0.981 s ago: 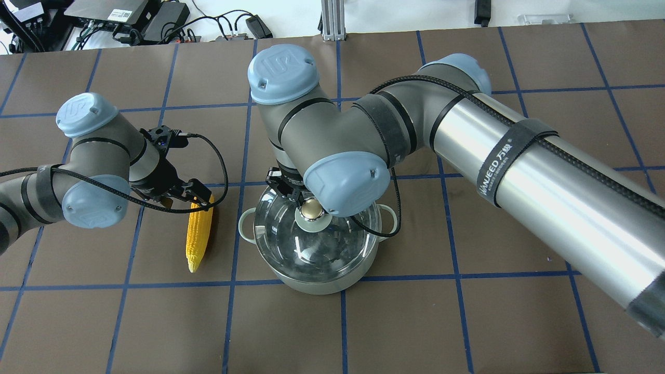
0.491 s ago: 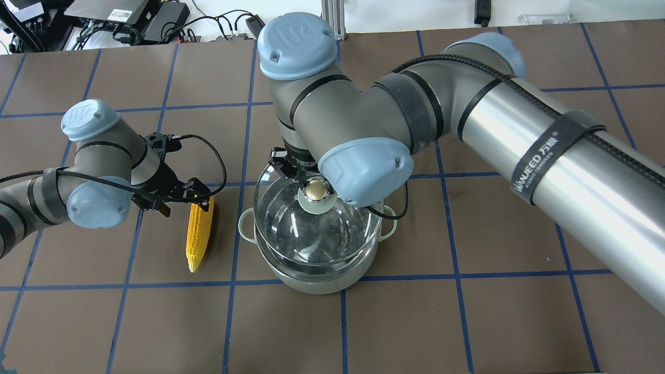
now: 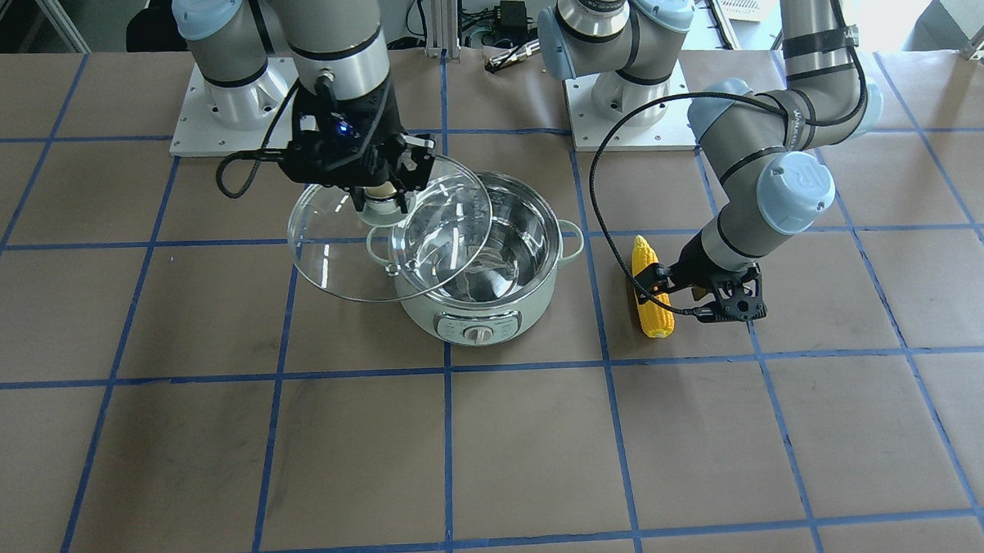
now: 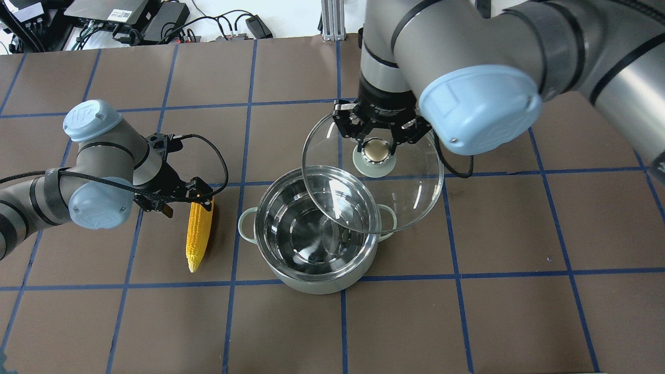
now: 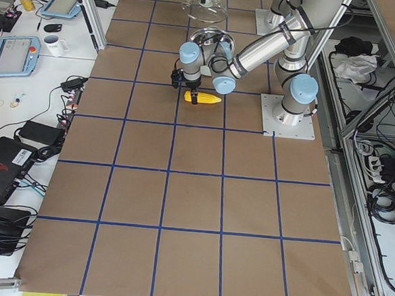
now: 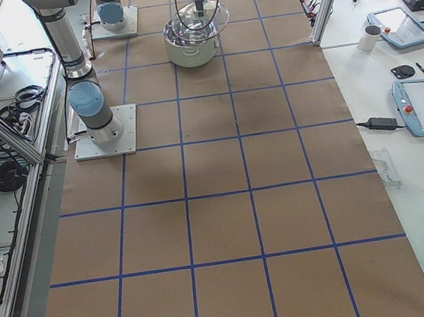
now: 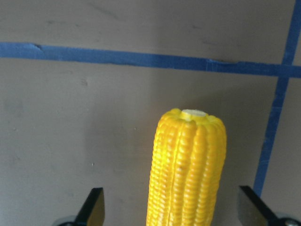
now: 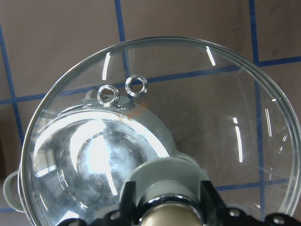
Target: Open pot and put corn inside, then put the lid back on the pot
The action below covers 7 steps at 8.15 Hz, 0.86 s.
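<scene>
The mint-green pot [image 4: 311, 284] stands open mid-table with its steel interior empty; it also shows in the front view [image 3: 479, 319]. My right gripper [image 4: 375, 148] is shut on the knob of the glass lid [image 4: 418, 182] and holds it tilted in the air, above and beyond the pot's far right rim. In the front view the right gripper [image 3: 383, 200] holds the lid [image 3: 336, 257] to the pot's left. The corn [image 4: 199, 236] lies on the table left of the pot. My left gripper [image 4: 187, 204] is open over the corn's blunt end, and its fingers [image 7: 91, 209] straddle the corn [image 7: 188, 165].
The brown table carries a grid of blue tape lines [image 4: 343, 322]. Cables and electronics [image 4: 130, 15] lie beyond the far edge. The arm bases [image 3: 625, 100] stand at the robot's side of the table. Desks with tablets [image 6: 405, 23] sit off the table.
My right gripper has lifted the lid off the pot and carried it up and to the far right, which leaves the pot open. The left gripper has stayed at the corn's blunt end.
</scene>
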Each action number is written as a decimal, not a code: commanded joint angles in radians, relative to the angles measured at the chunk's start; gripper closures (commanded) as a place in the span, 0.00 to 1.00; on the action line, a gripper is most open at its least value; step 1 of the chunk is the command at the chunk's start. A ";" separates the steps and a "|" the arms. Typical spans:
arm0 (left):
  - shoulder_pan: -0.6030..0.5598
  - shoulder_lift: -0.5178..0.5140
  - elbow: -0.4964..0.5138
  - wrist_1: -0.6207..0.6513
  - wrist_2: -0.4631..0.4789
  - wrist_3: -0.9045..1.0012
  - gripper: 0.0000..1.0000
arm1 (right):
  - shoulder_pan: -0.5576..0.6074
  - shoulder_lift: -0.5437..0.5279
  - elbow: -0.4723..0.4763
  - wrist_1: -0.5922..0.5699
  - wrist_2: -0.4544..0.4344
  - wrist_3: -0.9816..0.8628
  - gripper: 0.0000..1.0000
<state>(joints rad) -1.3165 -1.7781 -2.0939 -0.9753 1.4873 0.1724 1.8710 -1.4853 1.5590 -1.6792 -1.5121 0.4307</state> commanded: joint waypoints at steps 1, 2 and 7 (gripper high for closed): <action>0.000 -0.009 -0.026 0.006 -0.001 0.010 0.13 | -0.184 -0.105 -0.020 0.149 0.012 -0.263 0.59; 0.003 -0.018 -0.041 0.006 -0.002 0.003 0.34 | -0.225 -0.113 -0.025 0.157 0.016 -0.286 0.59; 0.000 -0.003 -0.038 0.021 -0.002 0.002 0.83 | -0.233 -0.135 -0.025 0.266 -0.055 -0.340 0.59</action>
<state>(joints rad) -1.3146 -1.7987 -2.1354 -0.9571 1.4840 0.1734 1.6384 -1.6173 1.5340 -1.4720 -1.5250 0.0960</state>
